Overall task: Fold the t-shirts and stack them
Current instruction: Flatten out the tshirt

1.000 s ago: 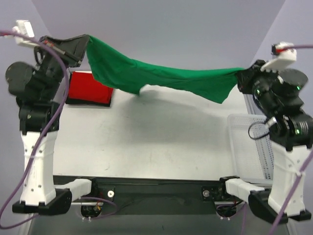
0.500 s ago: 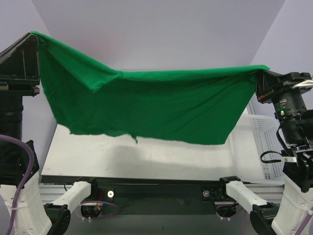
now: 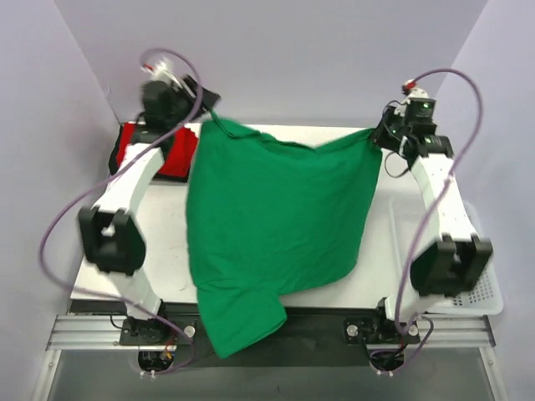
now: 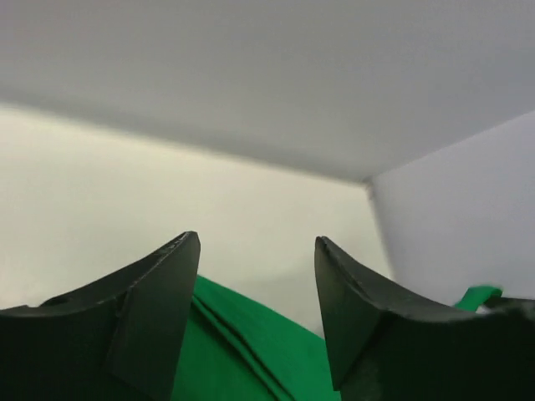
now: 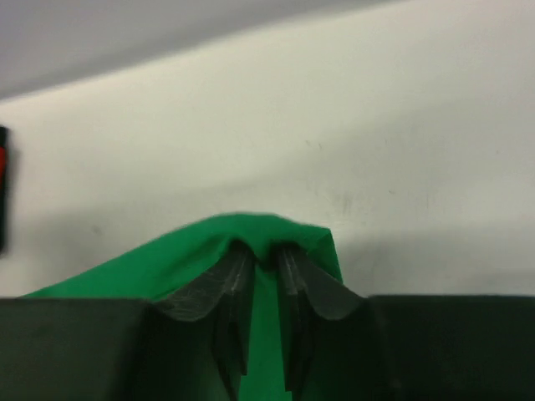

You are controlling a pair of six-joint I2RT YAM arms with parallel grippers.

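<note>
The bright green t-shirt (image 3: 276,225) is spread in the air over the table (image 3: 159,225), its near end hanging over the front edge. My left gripper (image 3: 205,107) is at the shirt's far left corner. In the left wrist view this gripper (image 4: 257,251) stands open, with the green fabric (image 4: 242,351) lying low between the fingers. My right gripper (image 3: 383,134) is at the far right corner. In the right wrist view this gripper (image 5: 263,251) is shut on a fold of the green t-shirt (image 5: 167,259). A folded red t-shirt (image 3: 138,149) lies at the far left.
A white mesh basket (image 3: 489,284) stands off the table's right side, beside the right arm. The back wall rises close behind both grippers. Both arms stretch out along the table's left and right sides.
Both arms swung from high and near out to the table's far edge. The green t-shirt went from hanging stretched in the air to being spread out lower over the table. The left gripper opened.
</note>
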